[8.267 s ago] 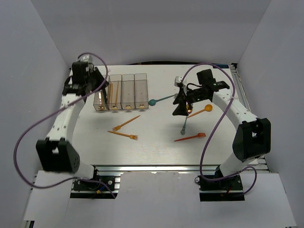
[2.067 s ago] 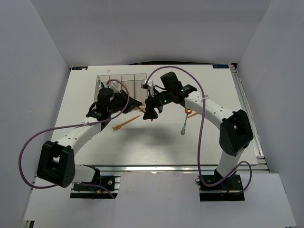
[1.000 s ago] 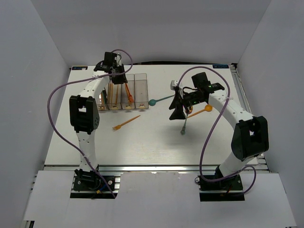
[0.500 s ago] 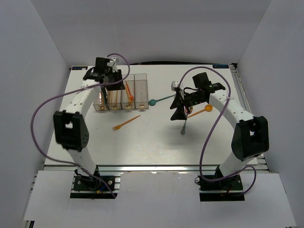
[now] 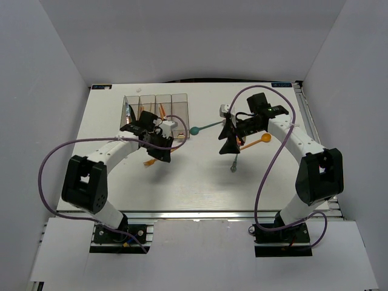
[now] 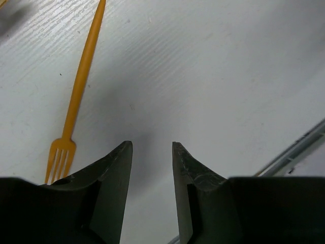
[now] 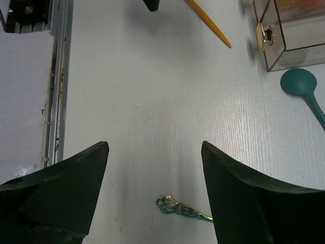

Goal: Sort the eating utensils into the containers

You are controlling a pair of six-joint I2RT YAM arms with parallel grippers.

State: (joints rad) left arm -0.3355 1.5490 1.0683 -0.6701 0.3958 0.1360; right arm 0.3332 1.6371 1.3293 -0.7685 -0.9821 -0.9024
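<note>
Four joined clear containers (image 5: 180,98) stand at the back left, with orange utensils inside; one corner shows in the right wrist view (image 7: 292,48). My left gripper (image 5: 161,153) is open and empty, low over the table just in front of them. An orange fork (image 6: 76,101) lies just left of its fingertips (image 6: 124,152) and is mostly hidden under it in the top view (image 5: 147,163). My right gripper (image 5: 229,144) is open wide and empty above a metallic spoon (image 5: 234,162), whose ornate handle (image 7: 183,209) lies between the jaws. A teal spoon (image 5: 203,128) and an orange spoon (image 5: 260,139) lie nearby.
The teal spoon's bowl (image 7: 299,84) lies beside the container corner in the right wrist view. The orange fork's handle tip (image 7: 210,25) shows there too. A metal rail (image 7: 60,76) runs along the table's near edge. White walls enclose the table.
My left arm has swung from above the containers down to the table in front of them, beside the orange fork. The right arm has hardly moved.
</note>
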